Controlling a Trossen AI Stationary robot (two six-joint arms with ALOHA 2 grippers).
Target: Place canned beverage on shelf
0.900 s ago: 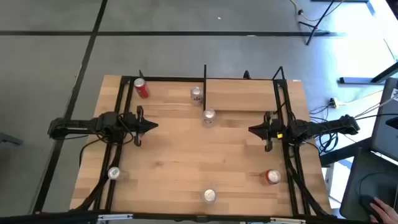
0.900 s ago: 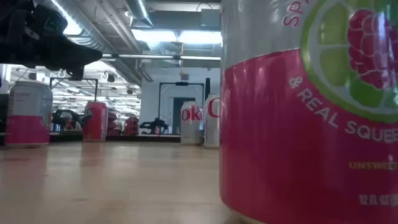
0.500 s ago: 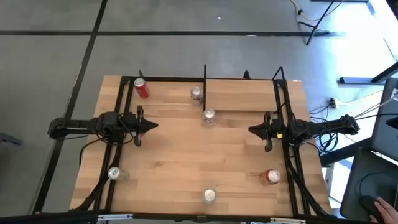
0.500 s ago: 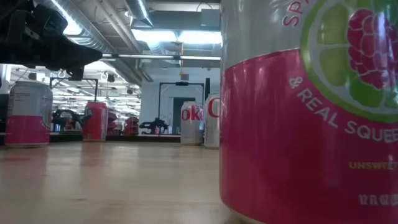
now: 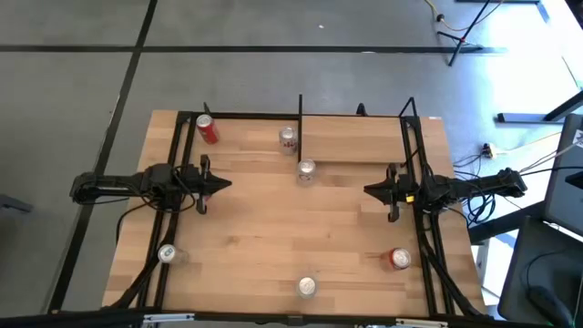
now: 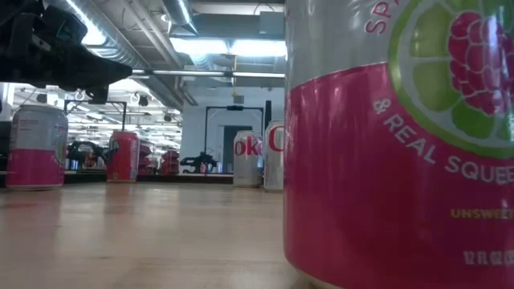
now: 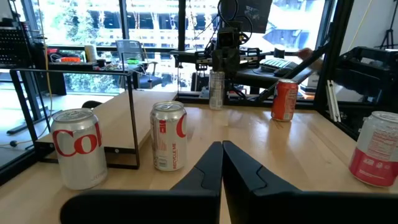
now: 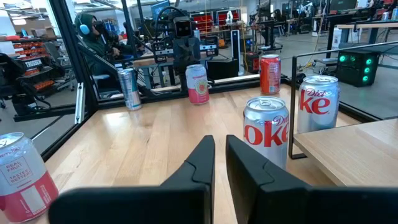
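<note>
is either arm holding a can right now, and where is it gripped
Nothing is held. The left gripper and right gripper both hover over the wooden tabletop, fingers shut on nothing, with a pink-and-silver can beneath the left arm and a slim can beneath the right.

Materials as we find them:

Tabletop (image 5: 273,228): light wood in narrow joined strips, smooth with a soft satin sheen; we see can reflections in it in the low view.

Shelf (image 5: 351,141): pale wood board, matt, framed by thin black metal uprights with a dull painted finish.

Diet Coke cans (image 8: 266,130): silver metal, glossy, with brushed-looking tops.

Red can (image 5: 207,130): metal, glossy red coat.

Pink-and-silver can (image 6: 393,136): shiny metal above, glossy pink printed band below.

Left gripper (image 7: 222,163) and right gripper (image 8: 219,155): we note dark fingers, seemingly matt plastic, smooth-faced.

Table frame (image 5: 178,146): black metal, matt.
</note>
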